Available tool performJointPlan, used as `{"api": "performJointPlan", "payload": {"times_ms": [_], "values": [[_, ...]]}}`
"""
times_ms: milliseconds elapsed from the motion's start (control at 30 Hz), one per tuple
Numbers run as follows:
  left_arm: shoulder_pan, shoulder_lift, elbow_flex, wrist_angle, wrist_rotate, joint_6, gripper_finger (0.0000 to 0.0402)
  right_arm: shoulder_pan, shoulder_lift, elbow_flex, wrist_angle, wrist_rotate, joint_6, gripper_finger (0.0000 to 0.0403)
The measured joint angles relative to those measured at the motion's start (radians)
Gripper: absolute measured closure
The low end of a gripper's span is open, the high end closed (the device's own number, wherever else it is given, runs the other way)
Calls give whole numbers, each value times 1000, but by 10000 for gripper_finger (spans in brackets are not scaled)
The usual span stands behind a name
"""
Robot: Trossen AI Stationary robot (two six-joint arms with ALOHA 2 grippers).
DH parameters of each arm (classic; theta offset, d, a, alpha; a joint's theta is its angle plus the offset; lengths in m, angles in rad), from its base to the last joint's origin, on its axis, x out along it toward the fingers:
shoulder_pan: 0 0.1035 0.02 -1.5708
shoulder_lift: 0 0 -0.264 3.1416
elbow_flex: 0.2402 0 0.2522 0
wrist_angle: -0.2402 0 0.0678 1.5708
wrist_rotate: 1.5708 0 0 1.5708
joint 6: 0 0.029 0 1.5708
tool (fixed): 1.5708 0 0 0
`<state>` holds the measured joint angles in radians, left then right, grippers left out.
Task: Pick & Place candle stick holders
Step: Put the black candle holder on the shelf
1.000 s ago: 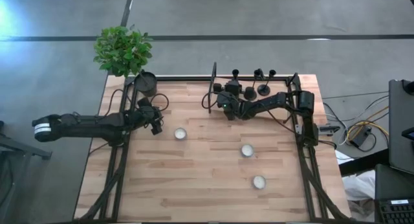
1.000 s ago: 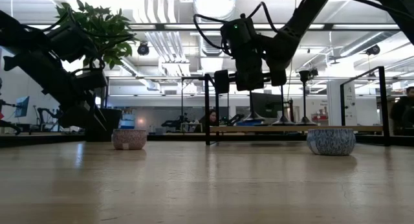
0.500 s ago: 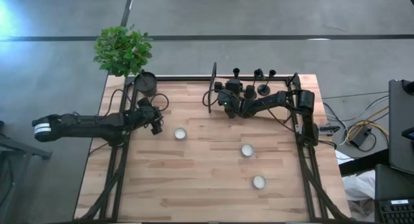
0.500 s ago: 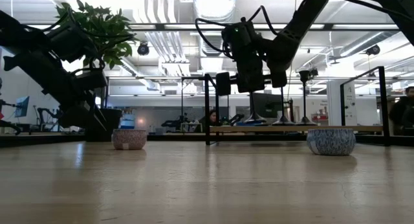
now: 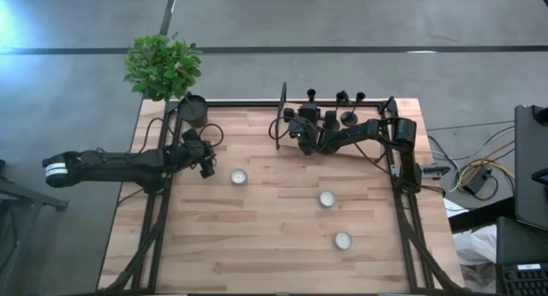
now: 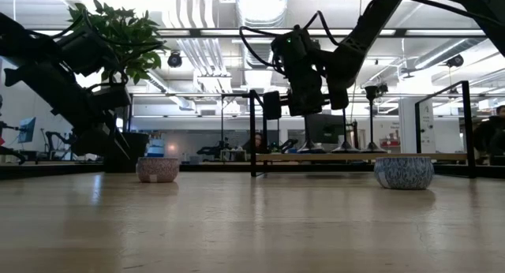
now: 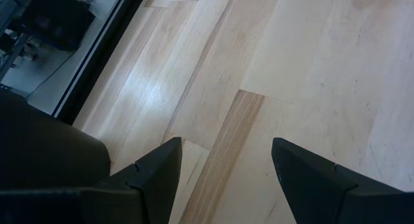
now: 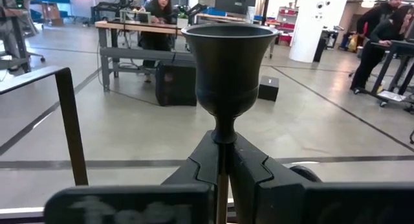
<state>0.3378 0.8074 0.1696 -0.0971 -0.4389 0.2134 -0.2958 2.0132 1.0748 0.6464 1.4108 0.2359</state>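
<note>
No text, label, brand, number or sign can be read anywhere

The high view looks straight down on the whole bench [image 5: 274,219] from well above; the low view sits at bench-top height, looking level across the boards into the room; both share the potted plant [image 5: 163,67] and the bowls [image 5: 239,176]; the left wrist view looks closely down at bare planks; the right wrist view faces outward into the room.
</note>
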Motion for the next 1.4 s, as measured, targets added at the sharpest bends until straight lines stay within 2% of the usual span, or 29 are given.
{"api": "performJointPlan", "payload": {"times_ms": [1200,1400], "values": [[0,0,0,0,0,0,156,-13,0,0,-35,-32,45,392],[0,0,0,0,0,0,156,-12,0,0,-38,-32,45,378]]}}
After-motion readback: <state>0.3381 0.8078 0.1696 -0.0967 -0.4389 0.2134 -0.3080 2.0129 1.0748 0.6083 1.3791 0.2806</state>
